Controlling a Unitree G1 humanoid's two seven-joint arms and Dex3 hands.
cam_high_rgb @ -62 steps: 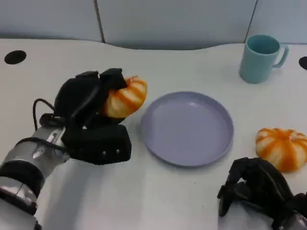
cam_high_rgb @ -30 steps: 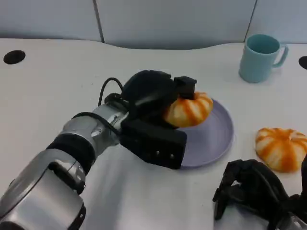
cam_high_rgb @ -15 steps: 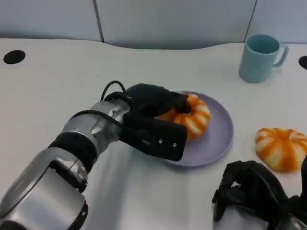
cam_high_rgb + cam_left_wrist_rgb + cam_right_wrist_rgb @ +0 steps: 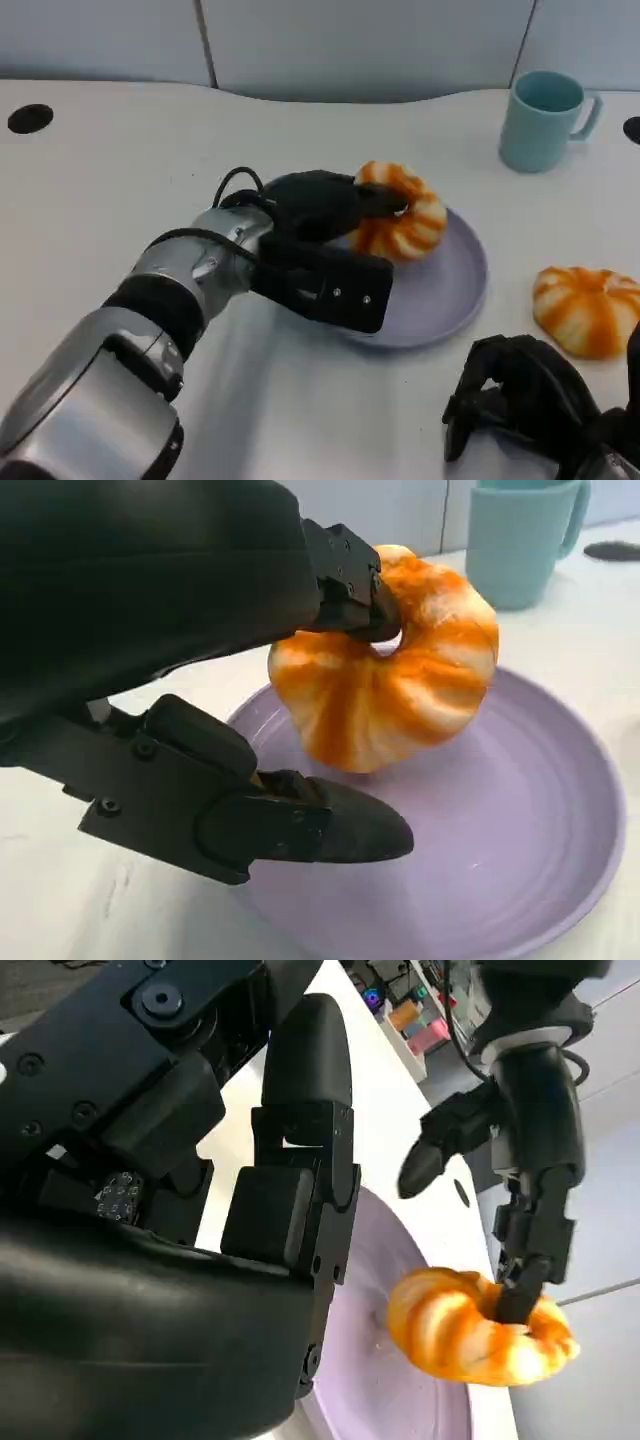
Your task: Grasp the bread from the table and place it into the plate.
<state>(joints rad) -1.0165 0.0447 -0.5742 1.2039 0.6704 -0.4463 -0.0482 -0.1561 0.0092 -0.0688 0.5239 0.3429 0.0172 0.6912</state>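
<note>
Bread (image 4: 400, 222) sits tilted over plate (image 4: 440, 290), lower edge at the surface, one finger of left hand (image 4: 320, 215) hooked thru its hole, other fingers spread. I'd slide that finger out slow so it settles flat (not flip). Right hand (image 4: 525, 400) curled, idle. Count: 2 breads w/ spare bread (image 4: 588, 308), 1 plate, 1 mug (image 4: 543, 120).

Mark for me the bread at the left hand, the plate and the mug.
bread (image 4: 405, 225), head view, on its striped top.
plate (image 4: 450, 290), head view, on its bare right floor.
mug (image 4: 535, 130), head view, on its outer wall.
</note>
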